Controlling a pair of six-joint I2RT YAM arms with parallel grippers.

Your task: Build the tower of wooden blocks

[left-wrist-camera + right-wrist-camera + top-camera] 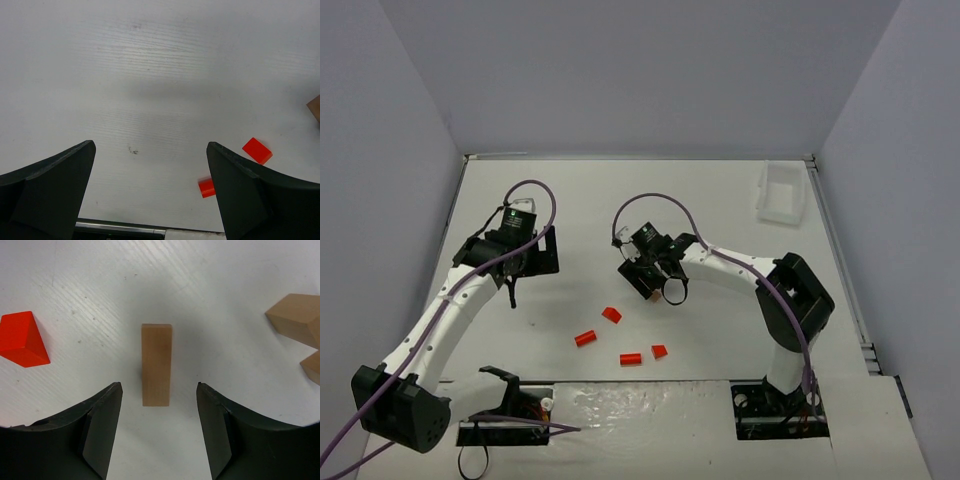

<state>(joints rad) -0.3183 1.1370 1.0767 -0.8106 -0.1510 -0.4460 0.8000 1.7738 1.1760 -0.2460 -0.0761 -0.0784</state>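
Observation:
A tan rectangular block (156,365) rests on the white table between the fingers of my right gripper (158,386). The jaws are open, with a gap on each side of the block, and touch nothing. In the right wrist view a red wedge (22,340) lies to the left and two more tan blocks (297,317) (312,367) lie at the right edge. From above, the right gripper (660,283) hovers mid-table, and several red blocks (611,315) (585,338) (631,358) lie nearer the bases. My left gripper (150,143) is wide open and empty over bare table, at the left (515,272).
A white tray (780,192) stands at the far right corner. In the left wrist view two red blocks (257,150) (205,187) lie by the right finger, and a tan corner (315,107) shows at the right edge. Grey walls enclose the table.

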